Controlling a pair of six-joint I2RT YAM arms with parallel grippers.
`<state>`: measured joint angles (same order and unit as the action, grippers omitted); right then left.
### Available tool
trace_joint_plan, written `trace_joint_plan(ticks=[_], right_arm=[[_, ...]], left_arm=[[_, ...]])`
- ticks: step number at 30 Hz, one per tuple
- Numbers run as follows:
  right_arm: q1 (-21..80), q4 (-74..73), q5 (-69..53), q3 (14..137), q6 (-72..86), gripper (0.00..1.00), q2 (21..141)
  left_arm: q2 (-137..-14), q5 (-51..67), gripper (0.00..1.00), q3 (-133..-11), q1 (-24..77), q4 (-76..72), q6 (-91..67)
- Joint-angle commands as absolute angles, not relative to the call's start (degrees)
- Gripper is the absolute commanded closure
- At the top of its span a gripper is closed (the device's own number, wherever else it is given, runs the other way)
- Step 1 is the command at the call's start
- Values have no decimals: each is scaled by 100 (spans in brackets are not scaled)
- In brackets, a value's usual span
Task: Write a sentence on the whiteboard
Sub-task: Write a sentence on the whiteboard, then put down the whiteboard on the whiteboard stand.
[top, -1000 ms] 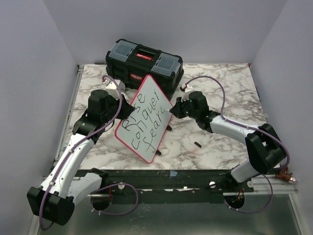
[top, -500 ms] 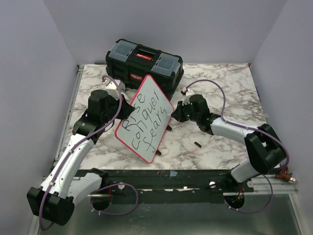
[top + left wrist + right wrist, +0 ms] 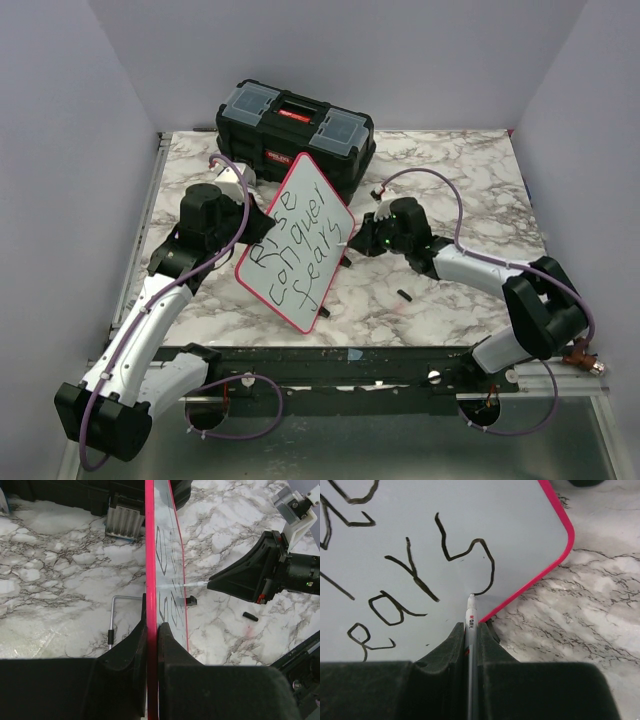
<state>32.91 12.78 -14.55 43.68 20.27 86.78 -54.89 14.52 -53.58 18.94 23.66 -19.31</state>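
Right claw (image 3: 366, 242) with marker (image 3: 470, 617), lower along whiteboard (image 3: 312, 190) than before.

Left hand (image 3: 151, 630) clamps the whiteboard (image 3: 167, 540); the marker (image 3: 197, 583) touches its face

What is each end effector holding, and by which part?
Left end effector: the whiteboard, clamped at its pink-red rim. Right end effector: the marker pen, gripped along its barrel behind the tip.

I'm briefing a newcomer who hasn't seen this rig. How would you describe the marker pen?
In front of the black toolbox, the left gripper holds up the pink-rimmed whiteboard. Beside it, the right gripper pinches the marker pen, tip at the end of the sentence. It is the only straight, pale stick held there.
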Motion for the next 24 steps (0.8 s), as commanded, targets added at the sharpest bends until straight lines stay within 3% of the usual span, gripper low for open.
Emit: trace_joint_plan(ticks=[1, 16, 24], right_arm=[[3386, 1383, -1986, 4341, 2221, 99, 8481], [3391, 264, -748, 4588, 2629, 99, 6502], [3388, -200, -471, 4657, 2621, 99, 6102]], left_arm=[[-5523, 1224, 100, -5221, 2030, 2935, -1301], [-5460, 1322, 100, -5247, 2037, 3000, -1364], [-5554, 1793, 100, -5282, 2037, 3147, -1632]])
